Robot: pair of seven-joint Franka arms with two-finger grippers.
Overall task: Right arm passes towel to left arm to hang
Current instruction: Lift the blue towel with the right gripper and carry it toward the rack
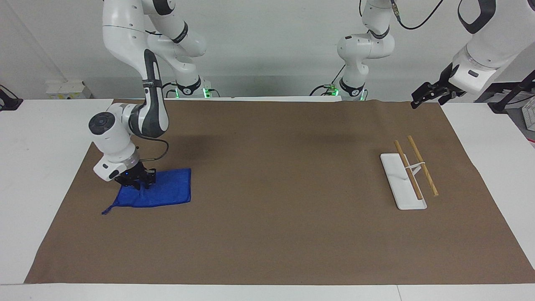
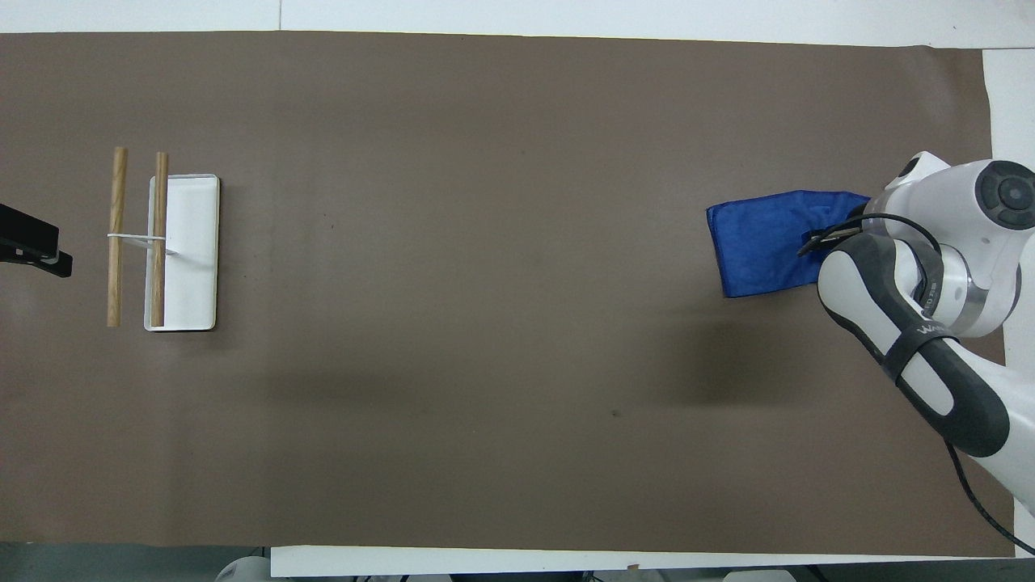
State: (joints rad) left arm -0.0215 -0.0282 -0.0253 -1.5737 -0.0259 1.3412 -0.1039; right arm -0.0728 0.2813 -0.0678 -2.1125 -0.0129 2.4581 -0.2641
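The blue towel (image 1: 167, 191) lies on the brown mat at the right arm's end of the table, one end bunched and drawn up. Its corner loop (image 1: 105, 211) trails on the mat. In the overhead view the towel (image 2: 760, 246) sits skewed, its end hidden under the arm. My right gripper (image 1: 134, 183) is down on that end and shut on the cloth; only its tip (image 2: 815, 240) shows from overhead. My left gripper (image 1: 420, 97) waits in the air over the mat's corner at the left arm's end, also seen at the overhead view's edge (image 2: 36, 246).
A white rack base (image 1: 395, 175) with two wooden rods (image 1: 422, 165) stands at the left arm's end of the mat; overhead it shows as base (image 2: 194, 250) and rods (image 2: 117, 234). The brown mat (image 1: 284, 200) covers the table.
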